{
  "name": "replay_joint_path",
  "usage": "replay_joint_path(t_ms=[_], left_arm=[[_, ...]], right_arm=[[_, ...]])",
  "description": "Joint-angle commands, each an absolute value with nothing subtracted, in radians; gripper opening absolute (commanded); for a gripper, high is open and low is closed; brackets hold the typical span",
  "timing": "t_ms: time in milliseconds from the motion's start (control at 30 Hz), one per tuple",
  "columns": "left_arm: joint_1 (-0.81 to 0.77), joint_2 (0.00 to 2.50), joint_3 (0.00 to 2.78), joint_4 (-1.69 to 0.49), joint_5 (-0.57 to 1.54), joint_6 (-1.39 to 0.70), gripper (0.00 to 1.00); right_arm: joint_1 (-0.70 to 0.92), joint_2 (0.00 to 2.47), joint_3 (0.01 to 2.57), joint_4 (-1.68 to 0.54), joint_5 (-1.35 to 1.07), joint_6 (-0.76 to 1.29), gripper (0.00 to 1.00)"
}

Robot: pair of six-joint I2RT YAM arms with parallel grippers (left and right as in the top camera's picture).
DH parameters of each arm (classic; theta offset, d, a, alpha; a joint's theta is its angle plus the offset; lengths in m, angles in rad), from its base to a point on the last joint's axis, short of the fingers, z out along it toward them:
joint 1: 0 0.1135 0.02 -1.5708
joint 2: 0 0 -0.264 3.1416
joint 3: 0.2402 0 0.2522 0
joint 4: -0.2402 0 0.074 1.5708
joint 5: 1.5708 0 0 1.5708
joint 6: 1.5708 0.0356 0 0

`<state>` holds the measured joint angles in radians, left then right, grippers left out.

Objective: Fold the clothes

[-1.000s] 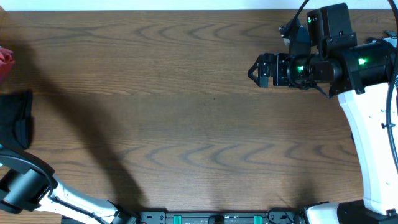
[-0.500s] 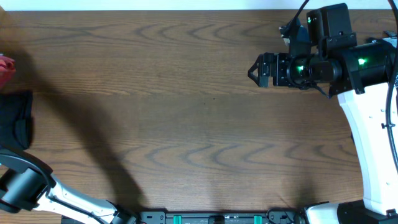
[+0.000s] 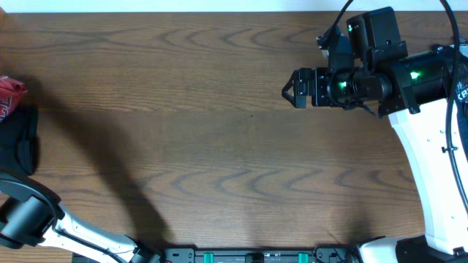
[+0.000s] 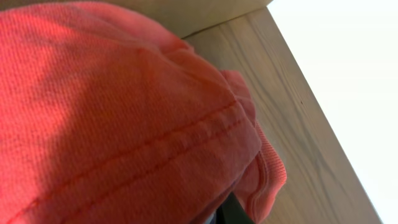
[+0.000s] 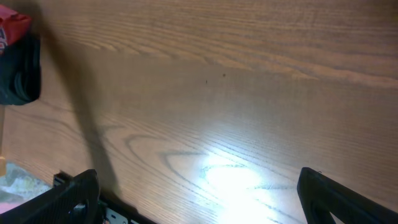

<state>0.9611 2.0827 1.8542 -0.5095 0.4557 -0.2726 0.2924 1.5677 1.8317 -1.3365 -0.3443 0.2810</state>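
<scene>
On the table (image 3: pixel 219 146) the clothes lie at the far left edge, so your left arm (image 3: pixel 29 219) is much the nearer. The right gripper (image 3: pixel 287 88), jaws spread wide and empty, points toward them from well apart. The coral-red T-shirt (image 3: pixel 10 93) sits just beside the small black garment (image 3: pixel 19 139), too bunched to show a long axis. Its cloth fills the left wrist view, and the left gripper, hidden beneath it, is closed, seemingly on that cloth.
</scene>
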Motion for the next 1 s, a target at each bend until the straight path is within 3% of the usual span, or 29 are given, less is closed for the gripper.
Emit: replay_joint_path(t_ms=[0,200,467,967], left_arm=[[0.971,2.086,1.886,-0.513,0.426,-0.335,0.06],[0.949,2.085,1.887,-0.485,0.591,-0.142,0.06],[0.916,2.084,1.89,-0.51,0.565,0.134,0.06],[0.932,2.084,1.91,-0.49,0.321,0.186,0.06]], right_arm=[[0.302,1.549,1.838,-1.343,-0.349,0.291,0.99],[0.302,1.549,1.838,-1.335,-0.348,0.279,0.99],[0.302,1.549,1.838,-1.311,-0.348,0.279,0.99],[0.302,1.55,1.838,-1.28,-0.348,0.264,0.99]])
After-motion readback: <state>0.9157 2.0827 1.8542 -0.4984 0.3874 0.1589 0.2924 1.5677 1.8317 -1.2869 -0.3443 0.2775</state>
